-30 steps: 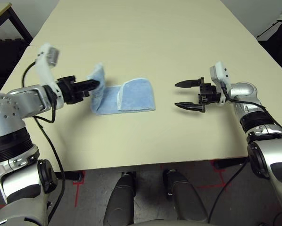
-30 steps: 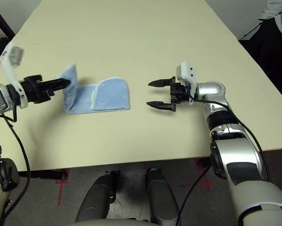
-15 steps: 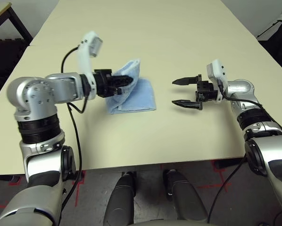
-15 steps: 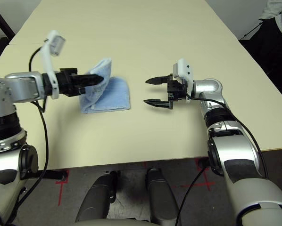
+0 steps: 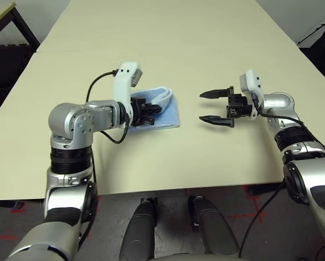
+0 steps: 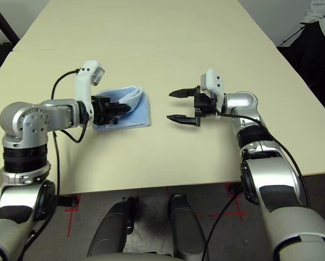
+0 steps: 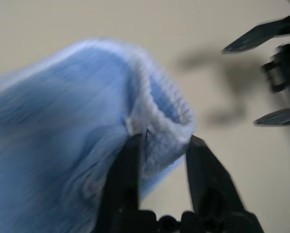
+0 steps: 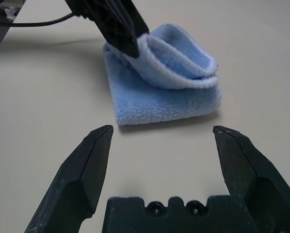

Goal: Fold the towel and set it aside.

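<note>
The light-blue towel (image 5: 163,111) lies folded over on itself on the beige table (image 5: 168,43), left of the middle. My left gripper (image 5: 153,108) sits low over the towel's upper layer, opening around its white-edged rim (image 7: 162,145), which stands up between the two fingers. The lower layer lies flat on the table, as the right wrist view shows of the towel (image 8: 164,94). My right gripper (image 5: 208,107) hovers open a short way right of the towel, pointing at it, with nothing between its fingers. The dark embroidered mark is hidden.
The table's front edge (image 5: 168,187) runs close below both arms. A dark piece of furniture (image 5: 2,24) stands off the far-left corner. Someone in grey clothing (image 6: 321,12) is at the far right. Bare tabletop stretches behind and in front of the towel.
My left gripper has carried the towel's left end rightward and down onto the rest of it, so the towel is now a shorter folded stack. The right gripper has barely moved.
</note>
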Robot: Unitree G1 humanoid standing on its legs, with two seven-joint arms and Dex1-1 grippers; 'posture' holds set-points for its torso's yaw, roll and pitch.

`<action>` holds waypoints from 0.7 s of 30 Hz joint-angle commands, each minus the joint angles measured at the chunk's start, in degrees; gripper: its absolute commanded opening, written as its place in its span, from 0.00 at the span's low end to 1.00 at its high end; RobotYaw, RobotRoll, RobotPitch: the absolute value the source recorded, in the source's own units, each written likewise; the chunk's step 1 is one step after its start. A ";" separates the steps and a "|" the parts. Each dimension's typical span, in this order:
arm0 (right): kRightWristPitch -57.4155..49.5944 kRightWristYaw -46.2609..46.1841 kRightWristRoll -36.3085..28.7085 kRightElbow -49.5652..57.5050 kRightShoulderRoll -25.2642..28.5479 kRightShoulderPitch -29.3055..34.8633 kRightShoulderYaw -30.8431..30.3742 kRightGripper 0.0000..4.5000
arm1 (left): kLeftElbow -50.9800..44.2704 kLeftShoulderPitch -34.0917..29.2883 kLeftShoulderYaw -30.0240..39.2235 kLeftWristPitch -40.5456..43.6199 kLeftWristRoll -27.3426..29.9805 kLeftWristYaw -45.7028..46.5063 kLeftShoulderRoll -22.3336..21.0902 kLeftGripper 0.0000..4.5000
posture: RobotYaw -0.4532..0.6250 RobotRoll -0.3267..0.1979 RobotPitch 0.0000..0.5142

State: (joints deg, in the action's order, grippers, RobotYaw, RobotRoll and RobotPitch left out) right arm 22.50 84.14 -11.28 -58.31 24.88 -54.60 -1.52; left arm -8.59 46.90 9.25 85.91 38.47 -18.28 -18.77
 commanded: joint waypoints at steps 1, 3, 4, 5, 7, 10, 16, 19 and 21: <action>0.40 -0.20 0.43 0.08 0.74 0.30 0.68 1.00 | -1.69 1.59 1.58 5.37 2.78 -2.23 -0.04 0.73 | 0.47 0.62 0.33; 0.57 -0.44 0.55 -0.21 0.74 0.04 0.67 1.00 | -1.49 1.45 0.96 6.48 5.18 -3.51 -0.98 0.90 | 0.48 0.62 0.33; 0.66 -0.50 0.57 -0.28 0.74 -0.02 0.67 1.00 | -1.52 1.23 0.31 6.59 6.16 -4.04 -1.63 0.99 | 0.48 0.62 0.33; 0.70 -0.54 0.55 -0.31 0.74 -0.04 0.66 1.00 | -1.53 0.95 -0.14 6.59 6.75 -4.15 -2.03 0.99 | 0.48 0.62 0.33; 0.83 -0.65 0.53 -0.33 0.75 -0.05 0.67 1.00 | -1.79 0.09 -1.73 6.59 8.71 -5.11 -3.65 0.99 | 0.47 0.62 0.33; 0.96 -0.74 0.51 -0.43 0.95 -0.08 0.72 1.00 | -2.32 -0.99 -3.29 6.59 9.82 -5.72 -6.10 0.99 | 0.47 0.62 0.33; 1.24 -0.75 0.51 -0.55 1.44 0.33 0.75 1.00 | -0.38 0.21 -5.22 -7.19 3.28 -8.52 -11.04 0.99 | 0.47 0.62 0.33; 1.32 -0.92 0.54 -0.71 1.31 0.30 0.65 1.00 | 0.87 0.33 -5.90 -12.95 2.34 -11.87 -11.91 0.99 | 0.47 0.62 0.33; 1.34 -0.99 0.55 -0.79 1.12 0.19 0.59 1.00 | 2.04 0.88 -5.74 -14.78 2.40 -13.55 -11.75 0.99 | 0.47 0.62 0.33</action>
State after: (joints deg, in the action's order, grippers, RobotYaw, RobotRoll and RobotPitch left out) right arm 23.27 83.15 -11.23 -58.49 25.96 -54.69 -1.51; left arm -7.53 46.96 4.47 72.96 41.27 -30.02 -30.29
